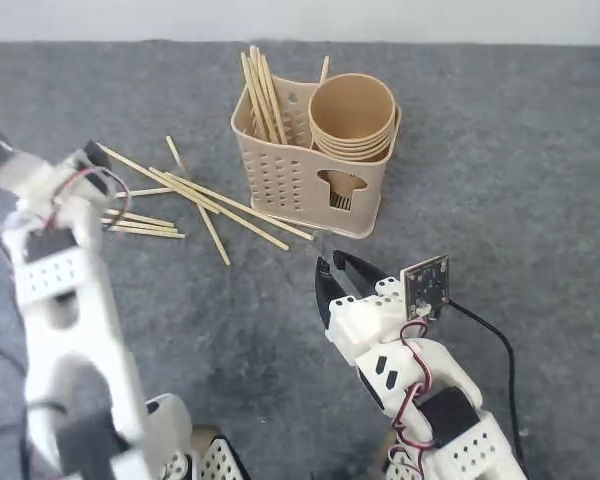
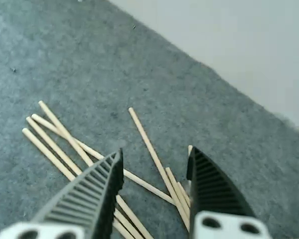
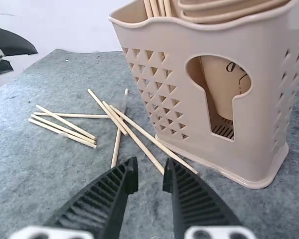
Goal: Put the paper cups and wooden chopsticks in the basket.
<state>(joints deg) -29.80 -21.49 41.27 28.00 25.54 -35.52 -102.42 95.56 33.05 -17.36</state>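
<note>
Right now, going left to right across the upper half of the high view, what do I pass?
Left arm → loose chopsticks on the mat → upright chopsticks → stacked paper cups, the last two inside the basket.

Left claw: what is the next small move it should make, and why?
Probably the left claw should go straight down and close on one loose chopstick. The claw is open above the chopsticks scattered on the grey mat, and it holds nothing. The paper cups already sit in the basket, so only chopsticks remain to be collected.
</note>
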